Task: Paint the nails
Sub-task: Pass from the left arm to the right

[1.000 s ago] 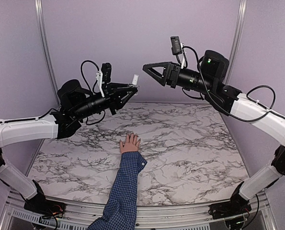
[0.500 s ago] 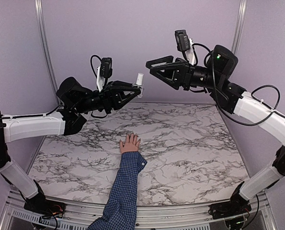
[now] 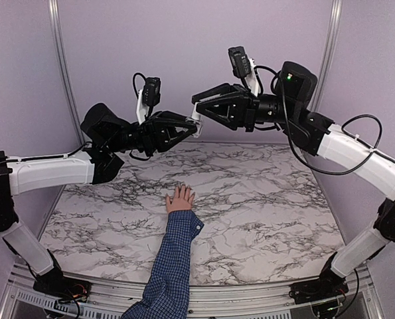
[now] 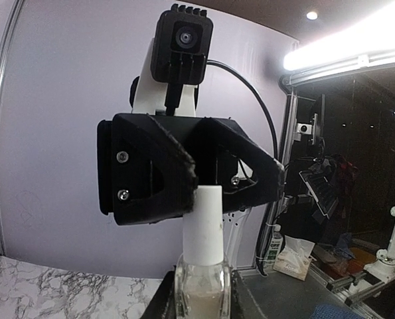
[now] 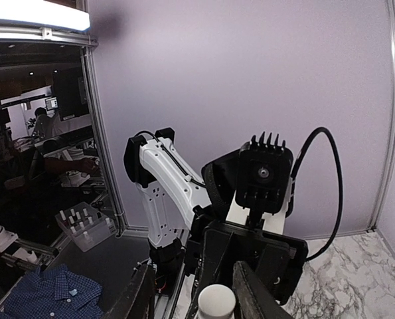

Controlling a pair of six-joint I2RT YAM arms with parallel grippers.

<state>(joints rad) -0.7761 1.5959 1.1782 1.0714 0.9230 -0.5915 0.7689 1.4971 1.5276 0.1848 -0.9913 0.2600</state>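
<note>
**Change since half a second ago:** the two arms have closed the gap between them. The right claw [image 3: 198, 106], which then stood apart from and above the bottle, now sits at its white cap [image 4: 204, 228]. The left claw [image 3: 190, 127] has come slightly higher and further right. The hand [image 3: 180, 200] has not shifted.

**Left claw:** pinches a small glass bottle [image 4: 200, 289] by its body, held upright high above the table [image 3: 270, 199], cap pointing towards the other arm.

**Right claw:** spread, one finger on each side of the cap. Whether either finger touches the cap cannot be told.

**The nails** [image 3: 183, 189]: on the fingertips of the small hand lying flat, fingers spread, near the middle of the marbled table. They are well below both claws and too small to make out singly. A blue checked sleeve [image 3: 175, 256] runs from the wrist to the near edge.

**By view:**
- Top view: the only one showing the hand, the sleeve and both arms together.
- Left wrist view: clear glass with pale contents, and the right claw's black fingers flanking the cap top.
- Right wrist view: the cap seen end-on between its own fingers, with the left wrist's camera [image 5: 263, 176] just behind.
</note>
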